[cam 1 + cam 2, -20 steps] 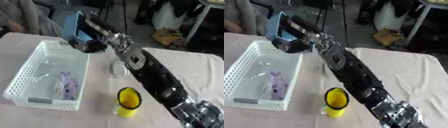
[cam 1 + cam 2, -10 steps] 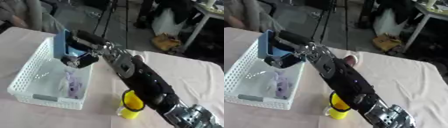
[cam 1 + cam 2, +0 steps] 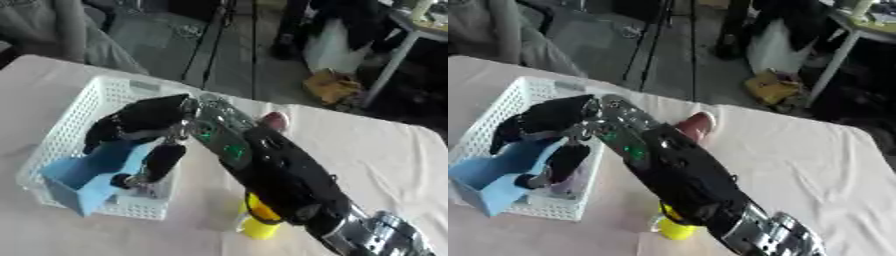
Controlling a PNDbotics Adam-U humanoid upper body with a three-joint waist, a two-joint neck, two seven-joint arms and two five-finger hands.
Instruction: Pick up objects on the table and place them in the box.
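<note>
No words, numbers or brand marks can be read on anything here. The arm [image 3: 262, 165] shows two small green patches on its black casing, possibly labels or lights, but nothing legible stands on them. The blue box [image 3: 92, 175], the white basket [image 3: 79, 117] and the yellow cup [image 3: 255, 227] carry no print that can be seen.

Blue box [image 3: 83, 177] tilted in white basket [image 3: 79, 120]

Workshop: tripod legs [image 3: 210, 45], cluttered floor.
</note>
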